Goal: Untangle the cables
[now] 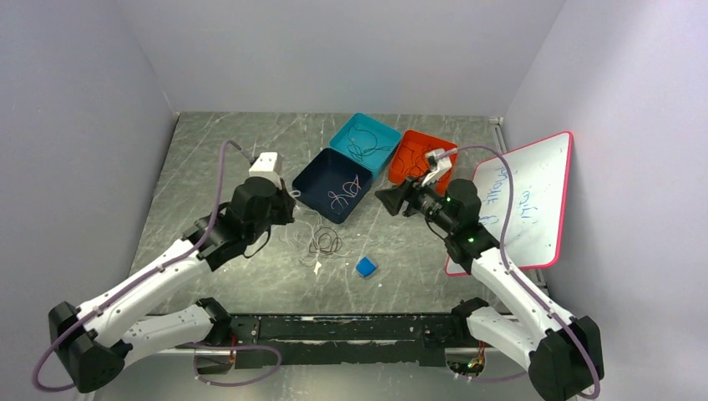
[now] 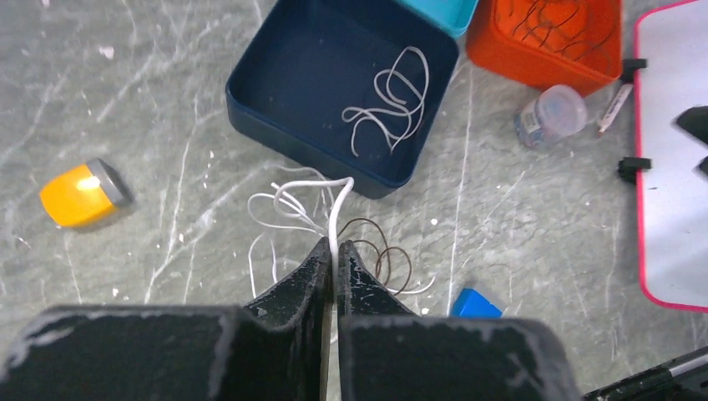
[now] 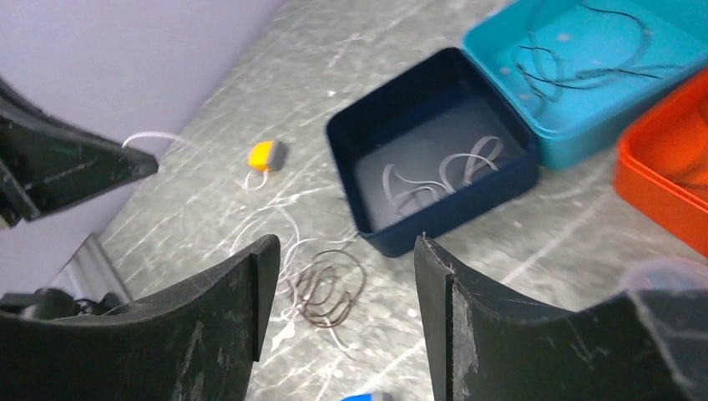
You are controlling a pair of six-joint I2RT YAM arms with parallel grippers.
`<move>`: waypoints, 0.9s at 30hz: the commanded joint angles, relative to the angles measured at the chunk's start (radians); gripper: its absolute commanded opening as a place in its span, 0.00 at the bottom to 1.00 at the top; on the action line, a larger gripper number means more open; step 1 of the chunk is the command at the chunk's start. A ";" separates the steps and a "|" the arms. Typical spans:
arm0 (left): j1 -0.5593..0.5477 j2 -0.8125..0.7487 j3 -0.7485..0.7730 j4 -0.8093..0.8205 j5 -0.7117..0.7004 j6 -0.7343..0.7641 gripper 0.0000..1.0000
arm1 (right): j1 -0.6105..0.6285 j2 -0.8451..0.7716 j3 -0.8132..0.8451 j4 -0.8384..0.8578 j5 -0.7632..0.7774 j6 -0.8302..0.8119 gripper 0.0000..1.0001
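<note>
Since the loose cables (image 1: 324,243) lie tangled on the table (image 1: 217,167) just before the dark blue tray (image 2: 292,150), the left gripper (image 2: 334,261) pinches one white strand (image 2: 334,213) to draw it free, while the right gripper (image 3: 344,251) hovers wide and empty, probably ready to hold the rest.

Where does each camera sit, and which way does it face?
Top: above and behind, looking down on the table; left arm, right arm show.
Left wrist: looks down past the shut left gripper pinching a white cable.
Right wrist: looks leftward between the open right gripper's fingers at the tangle.
Shared: all three show the navy tray.
</note>
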 commanded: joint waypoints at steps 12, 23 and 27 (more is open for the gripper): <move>0.002 -0.131 0.175 -0.104 0.019 0.099 0.07 | 0.384 0.294 0.087 0.387 0.094 -0.052 0.69; 0.001 -0.144 0.364 -0.175 0.001 0.127 0.07 | 0.493 0.613 0.272 0.538 0.005 -0.109 0.69; 0.001 -0.137 0.435 -0.193 0.007 0.140 0.07 | 0.514 0.710 0.330 0.614 -0.091 -0.113 0.66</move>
